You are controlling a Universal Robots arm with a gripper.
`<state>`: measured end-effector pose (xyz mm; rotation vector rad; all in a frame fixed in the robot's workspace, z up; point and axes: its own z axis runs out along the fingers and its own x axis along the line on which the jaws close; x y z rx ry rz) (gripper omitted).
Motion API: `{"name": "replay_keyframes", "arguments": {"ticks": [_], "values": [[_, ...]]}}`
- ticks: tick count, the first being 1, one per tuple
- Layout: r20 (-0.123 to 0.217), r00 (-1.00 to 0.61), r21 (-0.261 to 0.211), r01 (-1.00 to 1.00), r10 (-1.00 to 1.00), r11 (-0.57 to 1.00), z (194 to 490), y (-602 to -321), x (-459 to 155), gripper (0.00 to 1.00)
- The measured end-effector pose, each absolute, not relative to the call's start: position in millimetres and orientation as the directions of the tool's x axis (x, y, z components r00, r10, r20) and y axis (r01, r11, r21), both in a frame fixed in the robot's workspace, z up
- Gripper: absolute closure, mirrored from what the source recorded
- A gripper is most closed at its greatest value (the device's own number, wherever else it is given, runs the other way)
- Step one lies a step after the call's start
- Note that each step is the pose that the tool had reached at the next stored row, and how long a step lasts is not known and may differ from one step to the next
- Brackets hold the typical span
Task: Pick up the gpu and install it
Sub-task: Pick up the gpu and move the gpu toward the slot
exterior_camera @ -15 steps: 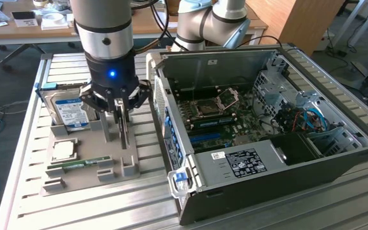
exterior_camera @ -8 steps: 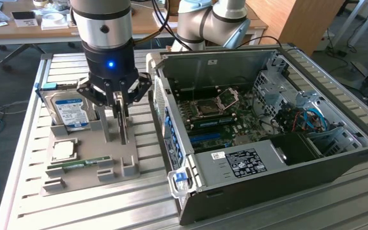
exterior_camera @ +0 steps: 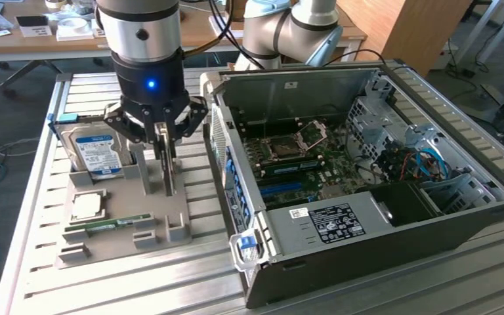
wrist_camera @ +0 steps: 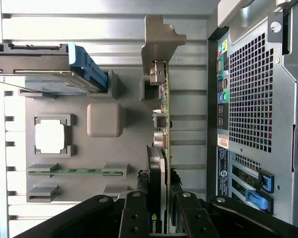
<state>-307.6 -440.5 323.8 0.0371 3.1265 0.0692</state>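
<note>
End effector [exterior_camera: 165,139] of the single arm hangs straight down over a gray parts holder [exterior_camera: 134,197] on the slatted metal bench [exterior_camera: 103,282]. Its dark fingers [wrist_camera: 134,218] stand on either side of the gpu [wrist_camera: 161,124] and appear to be pinching it, though the contact itself is hard to make out. The card is on edge, upright, and hangs from the fingers above the holder. The grip is near the end farthest from the pale metal bracket [wrist_camera: 161,37].

Just beside the card, in the holder, stands a hard drive [exterior_camera: 94,152] with a blue label. An open computer case [exterior_camera: 366,269] lies on the bench at the exterior view's right, close to the holder.

Several risks seem likely. With the grip so far toward one end, the heavier free end could droop or pivot between the fingers on the way. The bracket could catch on the holder. A tilted card could also knock the case wall, or meet its motherboard slot crooked and jam.
</note>
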Motion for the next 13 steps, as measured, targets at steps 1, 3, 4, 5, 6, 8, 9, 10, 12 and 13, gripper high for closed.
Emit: {"name": "replay_keyframes", "arguments": {"ticks": [1, 3, 4, 5, 6, 8, 9, 10, 12, 13], "values": [[-0.013, -1.000, 0.044, 0.023, 0.024, 0.999, 324.5, -440.6, -307.6, 0.73], [-0.013, -1.000, 0.044, 0.023, 0.024, 0.999, 327.3, -440.5, -307.6, 0.73], [-0.013, -1.000, 0.044, 0.023, 0.024, 0.999, 329.3, -440.5, -307.6, 0.73], [-0.013, -1.000, 0.044, 0.023, 0.024, 0.999, 331.6, -440.5, -307.6, 0.73], [-0.013, -1.000, 0.044, 0.023, 0.024, 0.999, 334.2, -440.5, -307.6, 0.73], [-0.013, -1.000, 0.044, 0.023, 0.024, 0.999, 340.4, -440.5, -307.6, 0.73], [-0.013, -1.000, 0.044, 0.023, 0.024, 0.999, 343.7, -440.5, -307.6, 0.73], [-0.013, -1.000, 0.044, 0.023, 0.024, 0.999, 347.5, -440.6, -307.6, 0.73], [-0.013, -1.000, 0.044, 0.023, 0.024, 0.999, 354.9, -440.5, -307.5, 0.73], [-0.013, -1.000, 0.044, 0.023, 0.024, 0.999, 359.0, -440.5, -307.5, 0.73]]}}
